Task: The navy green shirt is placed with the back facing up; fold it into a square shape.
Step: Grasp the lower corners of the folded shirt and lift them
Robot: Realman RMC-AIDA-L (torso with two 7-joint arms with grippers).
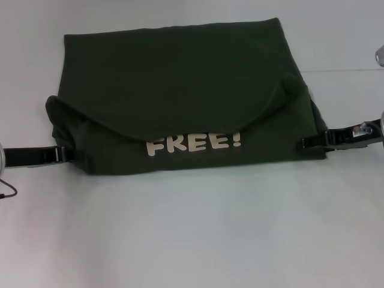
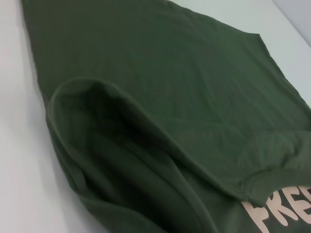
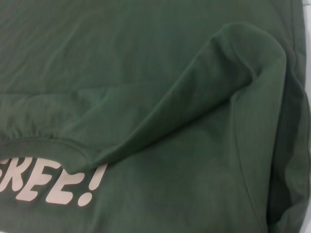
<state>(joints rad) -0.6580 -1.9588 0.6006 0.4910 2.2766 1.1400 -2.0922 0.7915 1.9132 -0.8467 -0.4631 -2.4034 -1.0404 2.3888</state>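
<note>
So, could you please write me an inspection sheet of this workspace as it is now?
Surface: white table, bare in front.
Job's things: navy green shirt partly folded, cream "FREE!" lettering showing below a sagging fold.
Clutter: nothing seen.
Grippers: left gripper at the shirt's left edge, right gripper at its right edge; grip unclear.
Cables: thin dark cable near the left arm.
Surroundings: nothing seen.

navy green shirt (image 1: 180,78): soft matt cloth | table (image 1: 192,234): smooth, matt white
</note>
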